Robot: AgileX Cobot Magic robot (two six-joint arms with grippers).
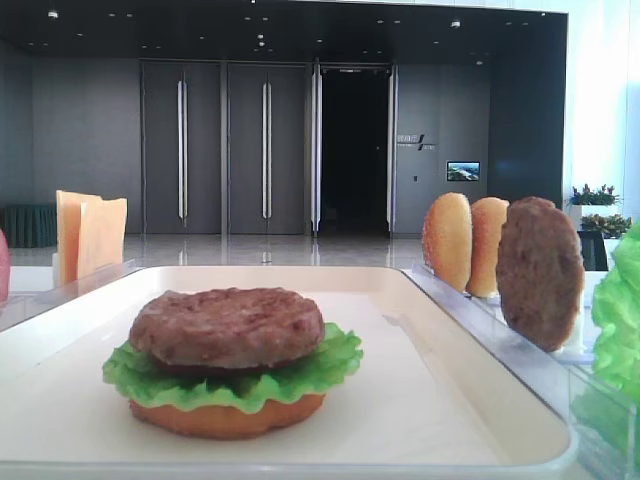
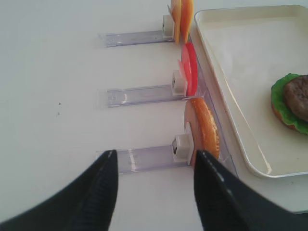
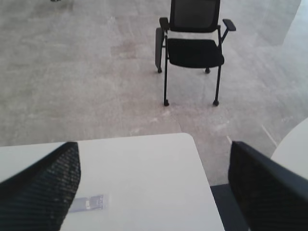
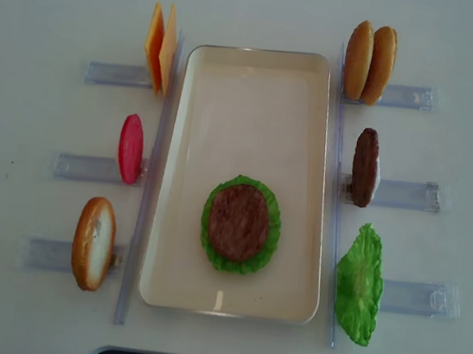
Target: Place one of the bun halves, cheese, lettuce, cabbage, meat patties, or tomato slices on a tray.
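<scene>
Exterior high: tray [image 1: 480,330] holds a stack of bun [image 1: 228,417], lettuce [image 1: 232,378] and patty [image 1: 227,326]; no gripper shown.
Right wrist: right gripper [image 3: 154,185] spread wide, empty, over bare table [image 3: 144,173].
Left wrist: left gripper [image 2: 155,192] spread, empty, just short of a racked bun half [image 2: 204,127]; tomato [image 2: 189,68] beyond.
Realsense: stack sits low-centre in tray.

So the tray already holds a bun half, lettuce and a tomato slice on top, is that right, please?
Not quite: the top layer is a meat patty, not a tomato slice. It sits on lettuce over a bun half on the tray, as the side-on exterior view shows.
</scene>
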